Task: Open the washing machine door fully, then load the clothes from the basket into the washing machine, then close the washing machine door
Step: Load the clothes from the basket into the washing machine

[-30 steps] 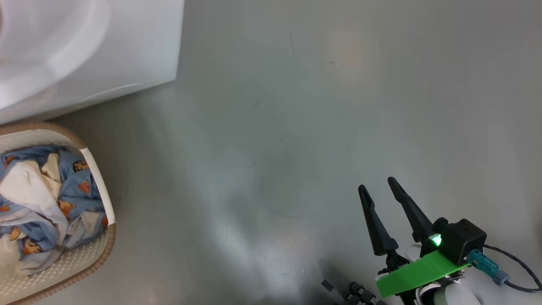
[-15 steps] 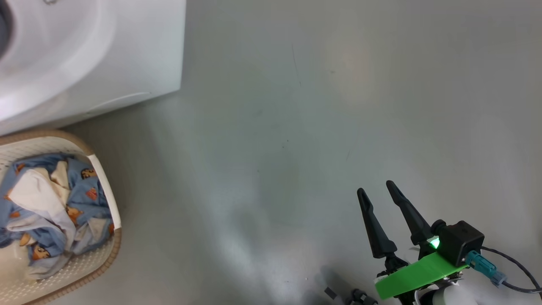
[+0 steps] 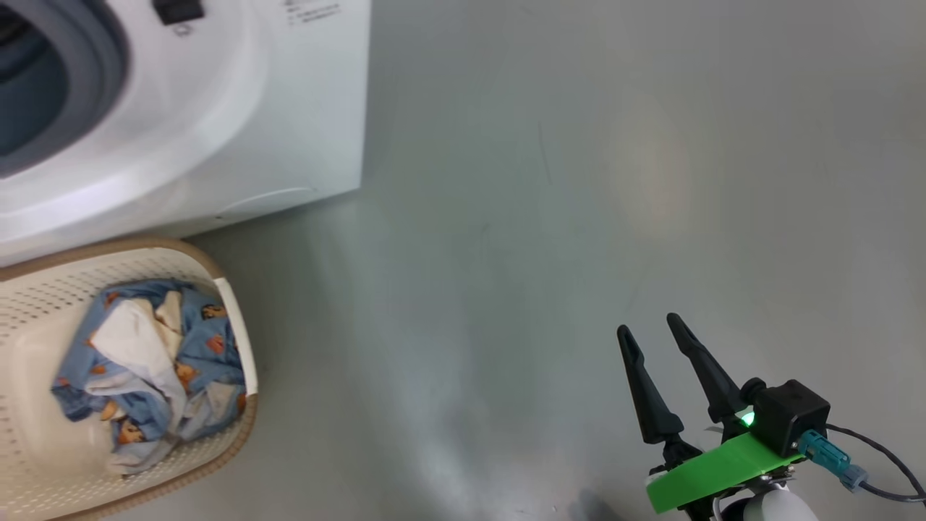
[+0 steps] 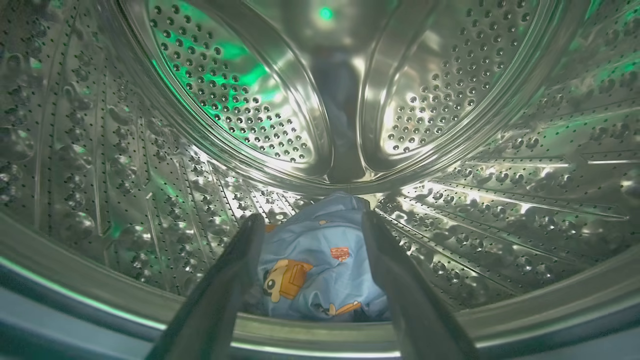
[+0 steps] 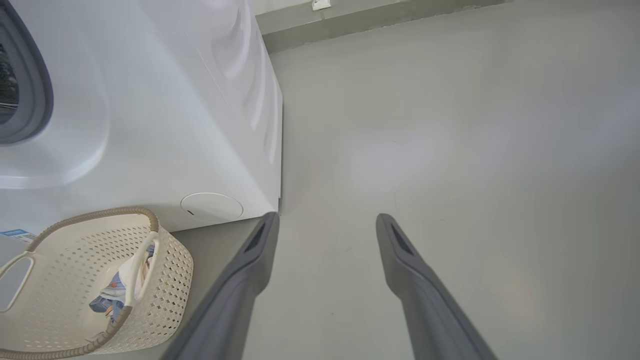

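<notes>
Grey bare floor (image 3: 542,253) spreads beside the white washing machine (image 3: 289,108). The cream basket (image 3: 29,304) sits just in front of it, with a bundle of clothes (image 3: 152,362) inside. The left pincer (image 4: 311,216) reaches into the steel drum (image 4: 500,200) with its fingers spread wide and clamping nothing. A blue printed garment (image 4: 320,270) lies between them, close behind the front lip. The right pincer (image 3: 649,323) hangs wide and empty over the floor. On pulling back, a finger could catch the loose cloth and drag it out over the lip. Lying so near the grey gasket (image 3: 108,65), the garment could also get pinched when the door shuts.
</notes>
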Robot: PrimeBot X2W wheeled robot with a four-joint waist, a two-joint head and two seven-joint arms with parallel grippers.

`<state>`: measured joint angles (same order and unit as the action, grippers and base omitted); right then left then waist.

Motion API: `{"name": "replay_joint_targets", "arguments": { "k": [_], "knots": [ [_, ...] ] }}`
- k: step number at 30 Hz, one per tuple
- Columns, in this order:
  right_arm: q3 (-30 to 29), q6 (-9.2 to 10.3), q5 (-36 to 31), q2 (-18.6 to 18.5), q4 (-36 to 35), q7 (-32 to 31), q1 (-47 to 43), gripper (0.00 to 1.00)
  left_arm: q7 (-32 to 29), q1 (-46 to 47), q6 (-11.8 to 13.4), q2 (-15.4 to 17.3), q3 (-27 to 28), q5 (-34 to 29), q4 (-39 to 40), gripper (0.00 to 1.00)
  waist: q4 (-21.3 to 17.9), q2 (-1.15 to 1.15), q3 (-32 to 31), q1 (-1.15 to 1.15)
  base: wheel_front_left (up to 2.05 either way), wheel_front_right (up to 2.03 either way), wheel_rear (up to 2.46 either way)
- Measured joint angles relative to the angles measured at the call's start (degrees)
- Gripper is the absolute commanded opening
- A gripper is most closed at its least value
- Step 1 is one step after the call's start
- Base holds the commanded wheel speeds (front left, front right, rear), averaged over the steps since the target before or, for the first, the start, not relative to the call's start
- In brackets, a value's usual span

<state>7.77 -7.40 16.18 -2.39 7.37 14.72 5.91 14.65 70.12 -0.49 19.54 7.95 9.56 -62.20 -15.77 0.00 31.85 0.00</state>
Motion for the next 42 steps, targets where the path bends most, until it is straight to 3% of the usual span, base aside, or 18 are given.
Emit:
{"name": "replay_joint_targets", "arguments": {
  "k": [15, 26, 42],
  "knots": [
    [-0.46, 0.00, -2.49, -0.05, 0.94, 0.00, -1.38, 1.00, 0.00, -12.96, 0.13, -7.98, -0.20, 0.86, 8.78, 1.00, 5.40, 0.00, -8.06, 0.00, 0.00, 0.00, 0.00],
    [-2.42, 0.00, -3.55, -0.14, 1.20, 0.00, -3.89, 1.00, 0.00, -27.45, -3.01, -15.03, -1.83, 0.88, 17.05, 1.00, 10.63, 0.00, -14.38, 0.00, 0.00, 0.00, 0.00],
    [-4.31, 0.00, -5.45, -0.27, 1.46, 0.00, -7.71, 1.00, -0.02, -52.37, -2.81, -17.56, -6.30, -0.42, 30.64, 1.00, 16.83, 0.00, -24.09, 0.00, 0.00, 0.00, 0.00]
  ]
}}
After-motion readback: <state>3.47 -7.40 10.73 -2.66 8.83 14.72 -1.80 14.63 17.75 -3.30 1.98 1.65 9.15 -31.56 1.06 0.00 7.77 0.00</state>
